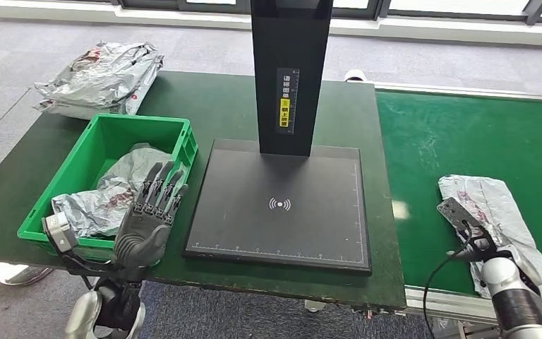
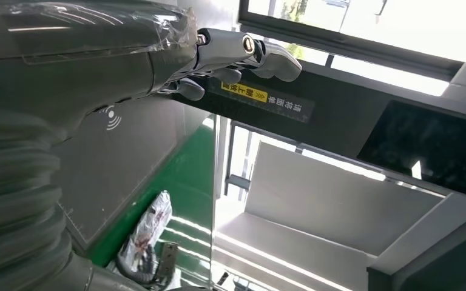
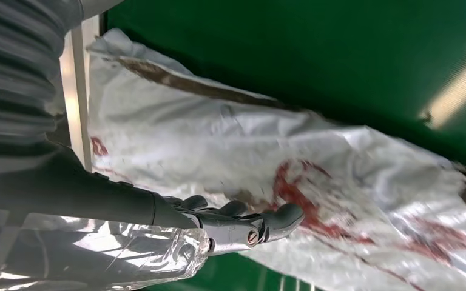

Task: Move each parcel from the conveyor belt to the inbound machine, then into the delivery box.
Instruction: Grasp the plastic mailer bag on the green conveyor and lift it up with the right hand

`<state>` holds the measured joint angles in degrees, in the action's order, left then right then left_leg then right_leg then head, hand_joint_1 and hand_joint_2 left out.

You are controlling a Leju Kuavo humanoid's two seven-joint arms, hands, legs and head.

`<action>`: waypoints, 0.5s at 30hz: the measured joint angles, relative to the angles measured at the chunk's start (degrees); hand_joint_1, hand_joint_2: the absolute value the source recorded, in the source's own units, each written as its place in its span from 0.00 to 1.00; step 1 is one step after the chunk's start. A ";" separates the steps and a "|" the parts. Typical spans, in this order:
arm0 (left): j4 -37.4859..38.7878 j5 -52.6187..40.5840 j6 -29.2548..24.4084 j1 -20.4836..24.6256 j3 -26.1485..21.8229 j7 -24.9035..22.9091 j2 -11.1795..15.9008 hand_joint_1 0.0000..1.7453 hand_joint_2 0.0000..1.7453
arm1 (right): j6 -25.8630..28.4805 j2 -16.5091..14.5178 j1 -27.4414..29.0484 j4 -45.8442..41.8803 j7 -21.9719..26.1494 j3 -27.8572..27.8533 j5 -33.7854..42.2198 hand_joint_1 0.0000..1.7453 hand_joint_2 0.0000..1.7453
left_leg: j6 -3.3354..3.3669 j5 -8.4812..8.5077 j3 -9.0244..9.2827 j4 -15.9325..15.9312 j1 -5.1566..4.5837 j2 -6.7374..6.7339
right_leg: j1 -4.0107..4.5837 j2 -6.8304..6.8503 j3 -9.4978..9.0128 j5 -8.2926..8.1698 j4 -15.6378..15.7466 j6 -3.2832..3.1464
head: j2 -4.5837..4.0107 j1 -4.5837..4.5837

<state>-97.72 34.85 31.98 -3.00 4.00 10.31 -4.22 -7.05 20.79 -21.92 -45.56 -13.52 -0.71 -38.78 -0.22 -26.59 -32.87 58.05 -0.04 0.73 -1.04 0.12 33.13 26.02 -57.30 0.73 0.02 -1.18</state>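
A grey-white parcel (image 1: 500,212) with red print lies on the green conveyor belt (image 1: 466,134) at the right. My right hand (image 1: 468,229) hovers over its near end; in the right wrist view its fingers (image 3: 243,223) are loosely bent just above the parcel (image 3: 291,151), holding nothing. The black inbound machine (image 1: 282,205) with its tall post (image 1: 287,70) stands mid-table. My left hand (image 1: 148,219) is open, fingers straight, at the right rim of the green delivery box (image 1: 181,134), which holds another grey parcel (image 1: 106,198). In the left wrist view the left hand's fingers (image 2: 243,54) are spread.
Another grey parcel (image 1: 99,78) lies at the table's back left corner. The dark green table (image 1: 219,106) meets the conveyor along a seam right of the machine. Grey floor surrounds the table.
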 joint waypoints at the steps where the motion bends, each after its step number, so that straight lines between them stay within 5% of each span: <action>1: -0.03 0.48 0.05 -0.17 -0.09 -0.07 -0.06 0.00 1.00 | 0.00 -0.15 1.31 -0.85 -0.04 -0.51 0.25 0.00 1.00 | 0.00 0.00 -0.01 0.00 0.00 0.00 | 0.00 0.00 0.01 0.01 0.00 0.00 | 0.01 0.00; 15: -1.49 1.72 -0.09 -2.68 -1.74 -0.32 -0.31 0.00 1.00 | -0.87 -2.58 9.93 -9.06 -1.31 -6.49 -0.43 0.00 1.00 | 0.01 -0.01 -0.05 0.00 0.00 -0.05 | -0.01 -0.03 0.06 0.01 0.00 0.01 | -0.01 0.00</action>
<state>-99.21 36.57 31.89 -5.68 2.26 9.99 -4.53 -7.93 18.21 -11.99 -54.62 -14.83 -7.21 -39.21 -0.21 -26.60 -32.91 58.05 -0.04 0.67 -1.05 0.10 33.20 26.03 -57.30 0.74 0.01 -1.18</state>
